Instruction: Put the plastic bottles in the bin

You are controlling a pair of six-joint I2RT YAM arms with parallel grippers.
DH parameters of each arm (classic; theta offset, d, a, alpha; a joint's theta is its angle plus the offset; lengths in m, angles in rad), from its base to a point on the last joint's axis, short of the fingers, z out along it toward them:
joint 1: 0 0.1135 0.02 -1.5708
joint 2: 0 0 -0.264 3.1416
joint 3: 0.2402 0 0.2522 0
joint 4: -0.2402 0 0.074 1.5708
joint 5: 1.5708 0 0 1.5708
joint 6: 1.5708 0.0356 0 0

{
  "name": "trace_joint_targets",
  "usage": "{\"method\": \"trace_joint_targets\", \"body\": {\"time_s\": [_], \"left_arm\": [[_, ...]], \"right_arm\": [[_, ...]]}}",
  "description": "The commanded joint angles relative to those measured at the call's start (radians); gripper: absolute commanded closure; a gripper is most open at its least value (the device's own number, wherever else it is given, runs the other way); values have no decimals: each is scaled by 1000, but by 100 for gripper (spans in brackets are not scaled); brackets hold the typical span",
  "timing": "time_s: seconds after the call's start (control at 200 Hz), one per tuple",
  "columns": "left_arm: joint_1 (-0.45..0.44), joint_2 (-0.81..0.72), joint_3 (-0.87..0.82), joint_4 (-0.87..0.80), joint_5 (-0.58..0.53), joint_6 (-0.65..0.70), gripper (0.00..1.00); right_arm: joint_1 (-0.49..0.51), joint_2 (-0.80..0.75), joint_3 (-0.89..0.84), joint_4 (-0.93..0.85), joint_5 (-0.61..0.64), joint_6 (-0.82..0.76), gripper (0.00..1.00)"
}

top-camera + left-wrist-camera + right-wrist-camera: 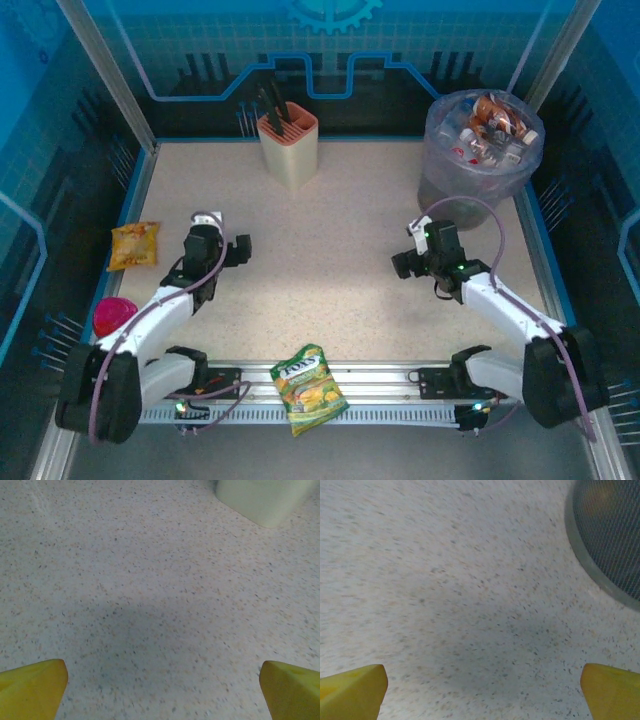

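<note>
The grey bin [478, 170] with its lavender liner stands at the back right of the table, and several plastic bottles [490, 125] lie inside it. Its mesh base [607, 535] shows at the upper right of the right wrist view. My left gripper [240, 250] hovers over the bare tabletop at the left, open, its yellow fingertips [32, 687] far apart with nothing between them. My right gripper [403, 264] is low over the table in front of the bin, also open and empty, yellow fingertips [351, 690] spread wide.
A peach utensil holder [288, 145] with black tools stands at the back centre; its base [262, 500] shows in the left wrist view. A yellow snack bag [134, 244] lies at the left edge, a green one [309, 388] on the front rail, a pink lid [113, 315] near the left arm.
</note>
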Motion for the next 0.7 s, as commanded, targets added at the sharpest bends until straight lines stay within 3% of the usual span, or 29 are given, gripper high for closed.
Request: {"method": "trace_joint_targets", "body": {"time_s": [0.0, 0.165, 0.275, 0.47, 0.59, 0.645, 0.695], "left_arm": [[25, 66, -28, 200, -15, 63, 1], [42, 190, -41, 370, -10, 109, 1], [53, 240, -44, 464, 62, 131, 1], [88, 415, 9, 620, 106, 155, 1], [120, 411, 4, 613, 160, 126, 1], [123, 414, -16, 656, 167, 127, 1], [131, 417, -38, 689, 180, 119, 1]], "right_arm": [[-31, 46, -37, 239, 59, 29, 0], [-76, 116, -82, 433, 58, -7, 0], [-102, 154, -99, 569, 22, -60, 0], [-164, 238, -61, 661, -50, -55, 0], [-188, 294, -42, 720, -100, -10, 0], [-210, 350, -76, 867, -144, 2, 0], [-216, 322, -91, 828, -134, 19, 0]]}}
